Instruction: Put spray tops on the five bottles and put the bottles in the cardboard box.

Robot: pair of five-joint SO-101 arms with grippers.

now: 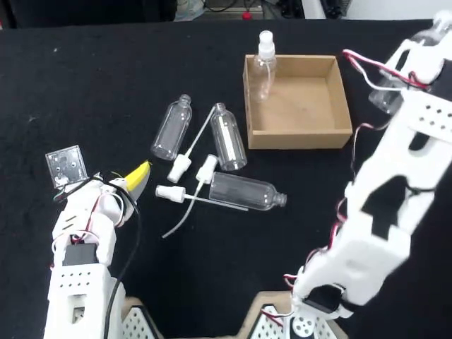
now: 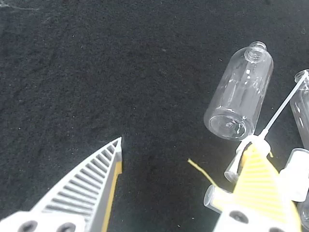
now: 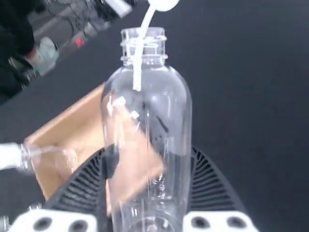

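Black tabletop (image 1: 85, 85). Cardboard box (image 1: 300, 138) on the far side, capped bottle (image 1: 265, 70) leaning in its corner. Right gripper (image 3: 148, 151) raised beside the box, pinching a clear bottle (image 3: 149, 111), spray-top tube (image 3: 140, 53) poking into its neck. Left gripper (image 2: 185, 144) spread, low over the tabletop. Just beside it lie three open bottles (image 1: 171, 127) and three loose spray tops (image 1: 180, 168).

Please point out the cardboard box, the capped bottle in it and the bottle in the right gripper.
cardboard box (image 1: 300, 138): high view, near wall.
capped bottle (image 1: 265, 74): high view, clear body.
gripped bottle (image 3: 154, 125): right wrist view, clear body.
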